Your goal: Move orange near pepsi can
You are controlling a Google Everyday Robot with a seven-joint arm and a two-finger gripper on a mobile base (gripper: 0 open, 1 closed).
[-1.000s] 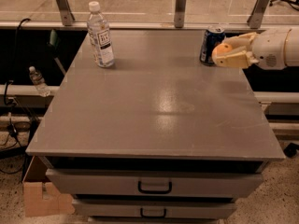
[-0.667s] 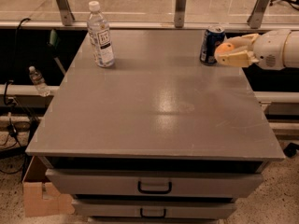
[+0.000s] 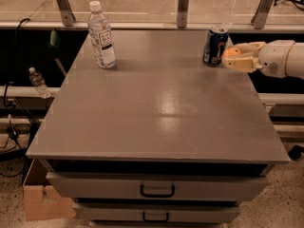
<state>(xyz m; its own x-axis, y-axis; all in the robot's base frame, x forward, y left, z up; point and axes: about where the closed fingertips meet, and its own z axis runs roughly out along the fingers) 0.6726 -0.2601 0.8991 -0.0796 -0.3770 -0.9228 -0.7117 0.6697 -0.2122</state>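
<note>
The pepsi can (image 3: 215, 45), dark blue with a silver top, stands upright near the back right corner of the grey table (image 3: 156, 113). The orange (image 3: 231, 53) sits between the cream fingers of my gripper (image 3: 232, 57), just right of the can and very close to it. The gripper reaches in from the right edge of the view, low over the table's right edge, and is opening around the orange. Only the top of the orange shows; I cannot tell whether it touches the table.
A clear water bottle (image 3: 101, 36) with a white cap stands at the table's back left. A rail with metal posts (image 3: 183, 6) runs behind the table. Drawers (image 3: 156, 189) sit below the front edge. A small bottle (image 3: 38, 82) and a cardboard box (image 3: 40, 198) are at the left.
The gripper with the orange has shifted slightly to the right, leaving a small gap to the can. The can and bottle have not moved.
</note>
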